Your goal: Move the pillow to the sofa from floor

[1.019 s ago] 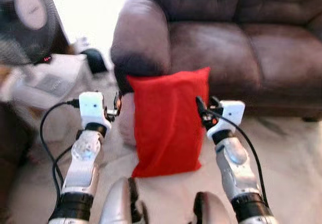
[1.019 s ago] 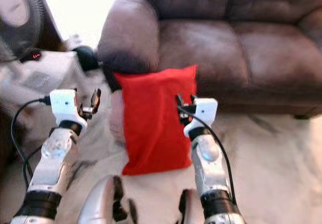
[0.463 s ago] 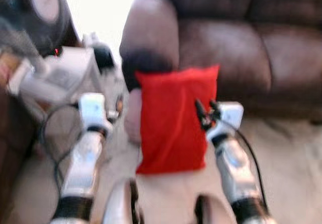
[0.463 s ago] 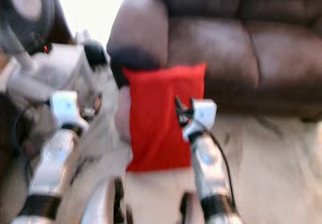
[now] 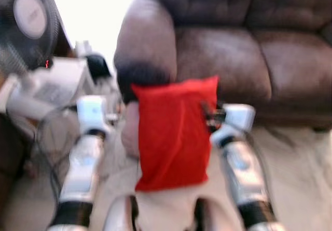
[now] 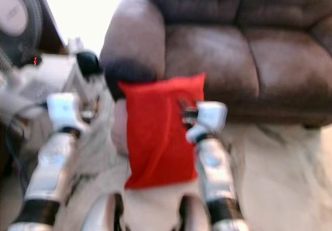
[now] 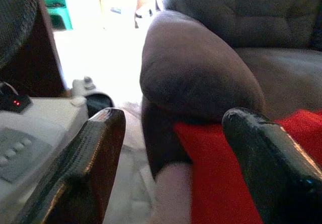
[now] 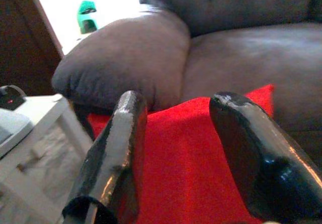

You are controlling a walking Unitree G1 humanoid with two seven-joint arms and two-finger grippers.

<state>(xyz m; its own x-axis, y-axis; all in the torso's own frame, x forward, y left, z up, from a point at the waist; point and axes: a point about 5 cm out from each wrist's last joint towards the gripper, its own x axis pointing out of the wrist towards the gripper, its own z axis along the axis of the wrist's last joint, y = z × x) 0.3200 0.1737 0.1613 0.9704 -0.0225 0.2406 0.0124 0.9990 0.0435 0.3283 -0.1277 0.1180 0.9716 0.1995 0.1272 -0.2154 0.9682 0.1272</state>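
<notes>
Your red pillow (image 5: pixel 174 132) leans upright against the sofa (image 5: pixel 249 49) arm's front edge, left gripper (image 7: pixel 171 163) and right gripper (image 8: pixel 186 158) fingers apart, flanking it.

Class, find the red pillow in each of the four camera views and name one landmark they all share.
Left eye view: red pillow, centre, below the sofa armrest.
Right eye view: centre-left.
Left wrist view: lower right, behind one finger.
Right wrist view: lower centre, between both fingers.
Shared landmark: the sofa armrest.
</notes>
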